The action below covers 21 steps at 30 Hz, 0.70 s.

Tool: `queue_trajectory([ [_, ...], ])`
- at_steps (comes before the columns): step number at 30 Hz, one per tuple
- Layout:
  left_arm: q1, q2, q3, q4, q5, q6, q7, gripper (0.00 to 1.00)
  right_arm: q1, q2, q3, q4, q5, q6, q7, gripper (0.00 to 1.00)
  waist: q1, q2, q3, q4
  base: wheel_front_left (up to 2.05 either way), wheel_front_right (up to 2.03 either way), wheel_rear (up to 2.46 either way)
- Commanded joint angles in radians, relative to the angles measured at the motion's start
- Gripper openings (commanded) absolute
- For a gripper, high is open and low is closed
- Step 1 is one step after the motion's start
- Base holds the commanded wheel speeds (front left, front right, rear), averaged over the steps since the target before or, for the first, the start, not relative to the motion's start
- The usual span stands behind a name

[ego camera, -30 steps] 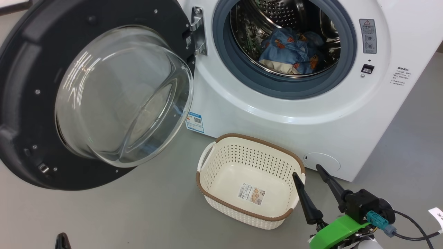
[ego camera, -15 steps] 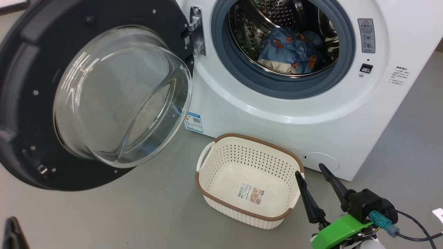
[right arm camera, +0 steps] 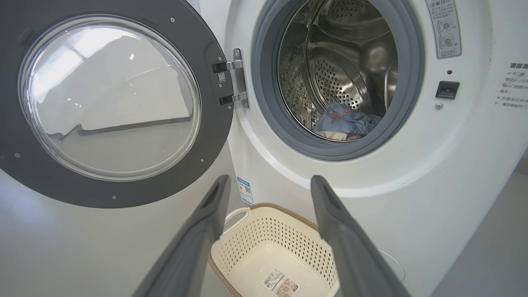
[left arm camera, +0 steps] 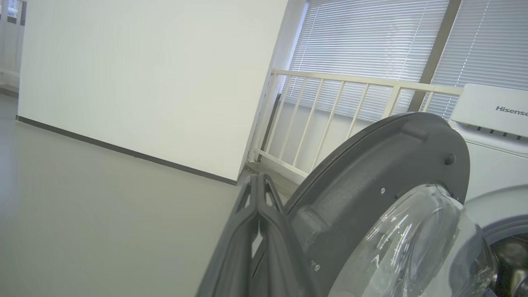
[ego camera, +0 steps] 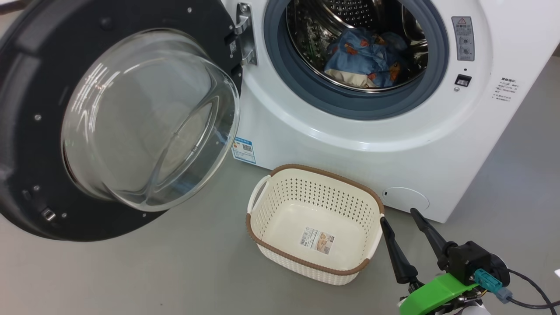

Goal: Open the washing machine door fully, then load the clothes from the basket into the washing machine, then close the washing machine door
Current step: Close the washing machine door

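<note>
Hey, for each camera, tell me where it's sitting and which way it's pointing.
Head: high on the robot, looking forward and down at the open door, washer and empty basket; open right hand at lower right.
Left wrist: beside the door, looking along the shut left hand toward a wall and railing.
Right wrist: before the washer, facing the clothes in the drum; its fingers frame the basket.
Shared: all three show the door.

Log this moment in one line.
black-rimmed glass door: open | blue printed clothes: in steel drum | cream perforated basket: empty | left gripper: shut | right gripper: open, empty
</note>
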Motion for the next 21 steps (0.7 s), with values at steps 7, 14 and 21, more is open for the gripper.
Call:
queue_trajectory([
  [7, -0.196, 0.152, 0.072, 0.171, -0.213, -0.037, 0.078, 0.0, -0.005, 0.004, 0.018, -0.042, -0.005, 0.002, 0.002, 1.0, 0.0, 0.0, 0.034, -0.022, 0.0, 0.0, 0.0],
  [14, -0.347, 0.241, 0.119, 0.364, -0.45, -0.041, 0.191, 0.0, -0.018, 0.003, 0.017, -0.066, -0.018, 0.002, 0.026, 1.0, 0.0, 0.0, 0.072, -0.054, 0.0, 0.0, 0.0],
  [21, -0.434, 0.284, 0.2, 0.506, -0.67, -0.042, 0.335, 0.0, -0.024, -0.01, 0.022, -0.085, -0.015, 0.002, 0.043, 1.0, 0.0, 0.0, 0.096, -0.089, 0.0, 0.0, 0.0],
])
